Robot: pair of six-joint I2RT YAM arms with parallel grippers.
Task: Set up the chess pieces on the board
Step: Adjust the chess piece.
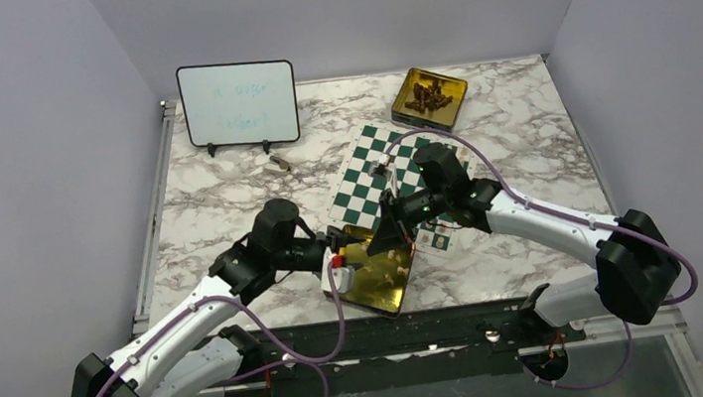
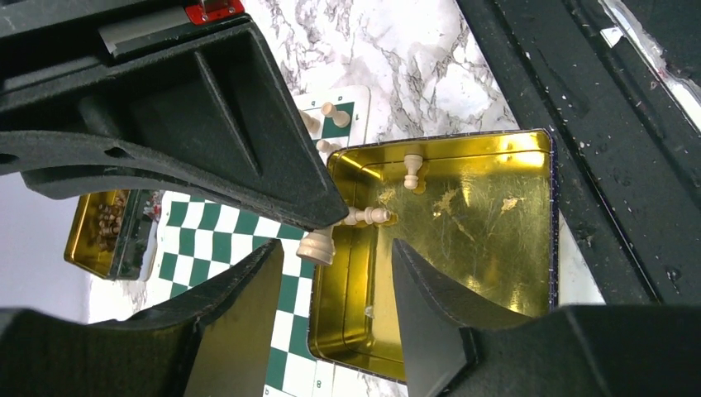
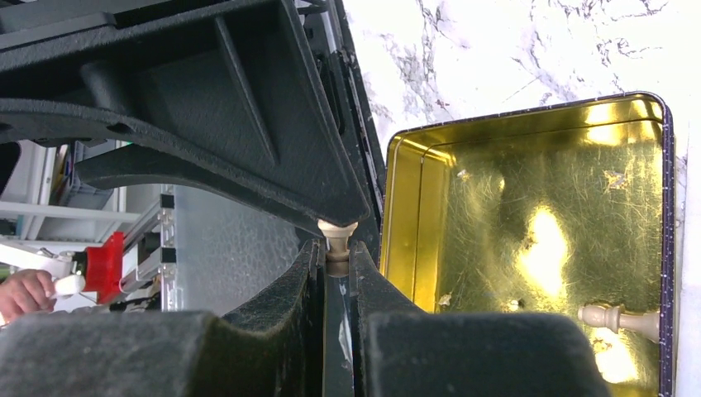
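From above, the right claw (image 1: 371, 252) and left claw (image 1: 347, 261) meet tip to tip over the near tin (image 1: 384, 283). The board (image 1: 358, 180) lies just behind the right claw. The far tin (image 1: 404, 105), heaped with dark pieces (image 1: 426, 93), sits well beyond it.

Through the left wrist, the left claw's fingers (image 2: 240, 322) stand half spread. The cream piece (image 2: 317, 246) hangs between them, nearer the finger on the view's left, at the right claw's black tip. Whether they touch it I cannot tell. Just past the fingertips, the near tin holds two spare pieces (image 2: 368, 217) lying flat.

Through the right wrist, the right claw is pressed together, pinching the cream piece at its thin neck, with the flared end poking out past the fingertips. One spare piece (image 3: 616, 317) lies in the tin, off to the claw's right.

My judgement is that the piece is tiny, light, hard and smooth, so it can twist or pop out. It is best taken across the neck, leaving the base free to land flat on a square
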